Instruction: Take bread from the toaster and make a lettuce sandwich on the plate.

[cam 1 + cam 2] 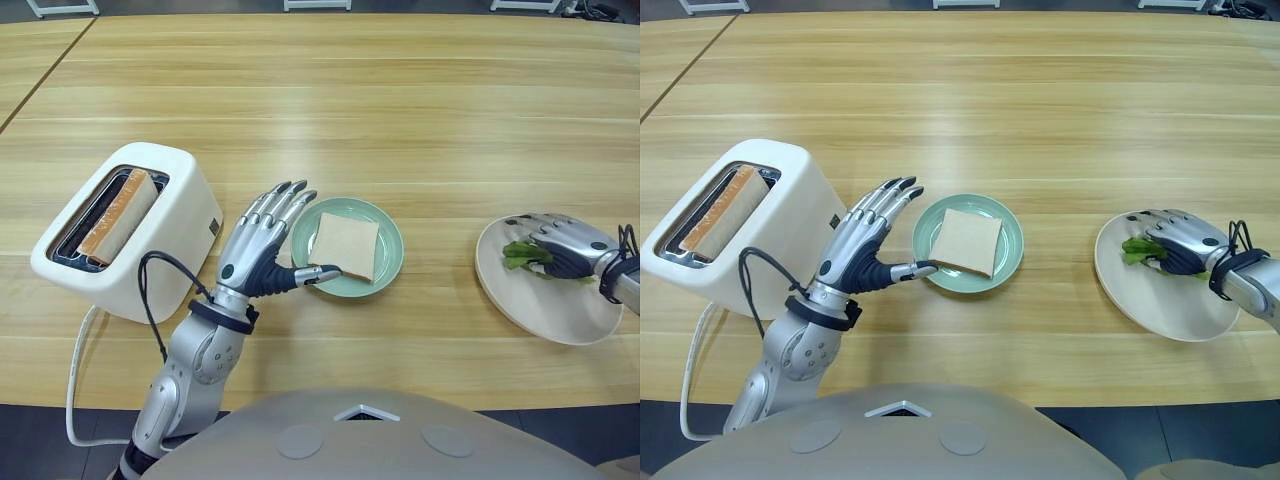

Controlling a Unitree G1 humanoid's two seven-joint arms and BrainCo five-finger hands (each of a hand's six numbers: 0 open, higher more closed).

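A cream toaster (150, 240) stands at the left with one slice of bread (120, 213) in its slot. A second slice (346, 246) lies flat on the small green plate (390, 232) in the middle. My left hand (262, 252) is open just left of that plate, fingers spread, thumb tip at the plate's near rim by the slice. On the right, a beige plate (545, 305) holds the lettuce (524, 254). My right hand (562, 245) moves over that plate, its fingers mostly open at the lettuce.
The toaster's white power cord (76, 375) runs off the near table edge at the left. Bare wooden tabletop (350, 110) stretches behind the plates and between them.
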